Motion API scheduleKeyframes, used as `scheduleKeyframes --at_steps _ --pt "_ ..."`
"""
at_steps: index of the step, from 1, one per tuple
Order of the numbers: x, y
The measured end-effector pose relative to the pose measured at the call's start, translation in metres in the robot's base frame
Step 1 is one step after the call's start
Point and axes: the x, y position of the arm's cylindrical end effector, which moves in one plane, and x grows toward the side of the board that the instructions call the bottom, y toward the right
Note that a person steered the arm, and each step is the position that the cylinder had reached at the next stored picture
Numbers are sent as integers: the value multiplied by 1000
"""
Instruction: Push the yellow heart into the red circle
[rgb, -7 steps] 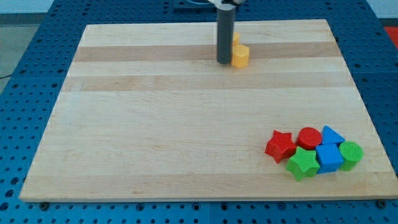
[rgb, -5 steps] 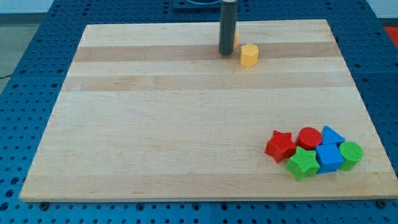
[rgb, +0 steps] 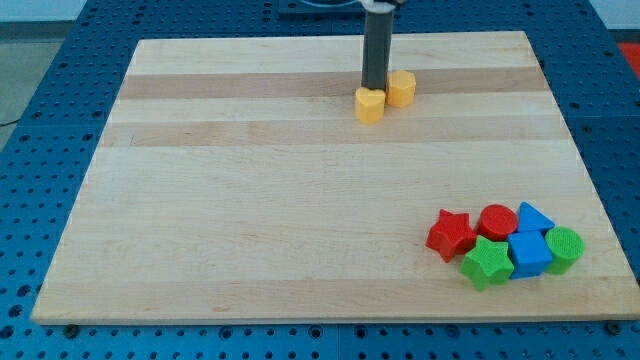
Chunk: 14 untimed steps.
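The yellow heart (rgb: 369, 104) lies on the wooden board (rgb: 250, 220) near the view's top, right of centre. My tip (rgb: 376, 89) stands just above it in the view, touching or nearly touching its top edge. A yellow hexagon (rgb: 401, 88) sits right beside the rod on the view's right. The red circle (rgb: 497, 221) lies far off at the view's lower right, inside a tight cluster of blocks.
Around the red circle are a red star (rgb: 450, 234) on its left, a blue triangle (rgb: 533, 218) on its right, and a green star (rgb: 487, 262), a blue square (rgb: 528, 253) and a green circle (rgb: 564, 248) below it.
The rod has shifted slightly right. The yellow heart, hidden behind the rod before, now shows just below the tip. The hexagon slid right earlier and now rests by the rod.
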Motion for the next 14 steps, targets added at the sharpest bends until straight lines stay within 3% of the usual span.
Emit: scheduleKeyframes --at_steps 1,2,4,5,6,8,10,14 --pt "47 0" --pt "63 -11" --pt "10 -33" --pt "-12 -73" --pt "4 -96" --pt "58 -77" --pt "79 -91" --pt "95 67"
